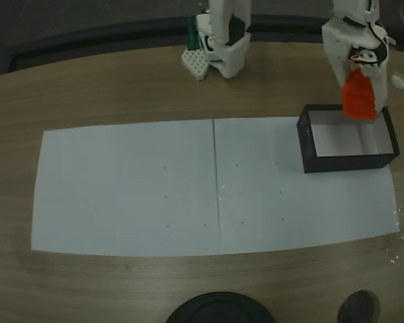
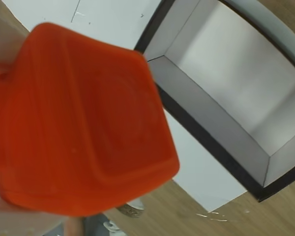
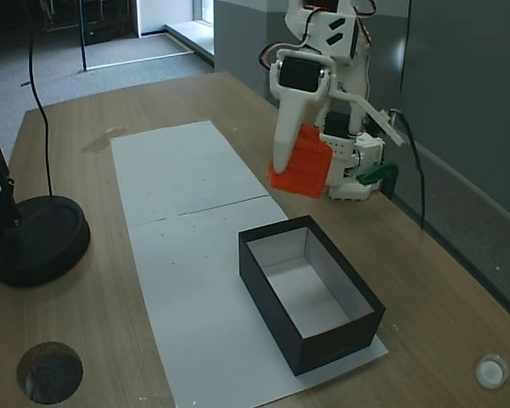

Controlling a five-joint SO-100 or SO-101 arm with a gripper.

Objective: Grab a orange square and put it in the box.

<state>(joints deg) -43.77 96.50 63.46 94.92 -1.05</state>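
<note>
My gripper is shut on the orange square, which hangs in the air over the far rim of the box. From the side fixed view the orange square sits raised above the table just past the far end of the box, beside my white finger. In the wrist view the orange square is very close and large, and the box lies to its right, open-topped with black walls and a bare white inside.
Two white paper sheets cover the wooden table, and the box stands on their right end. The arm's base is clamped at the table's far edge. A black round lamp foot and a small white cap lie near the edges.
</note>
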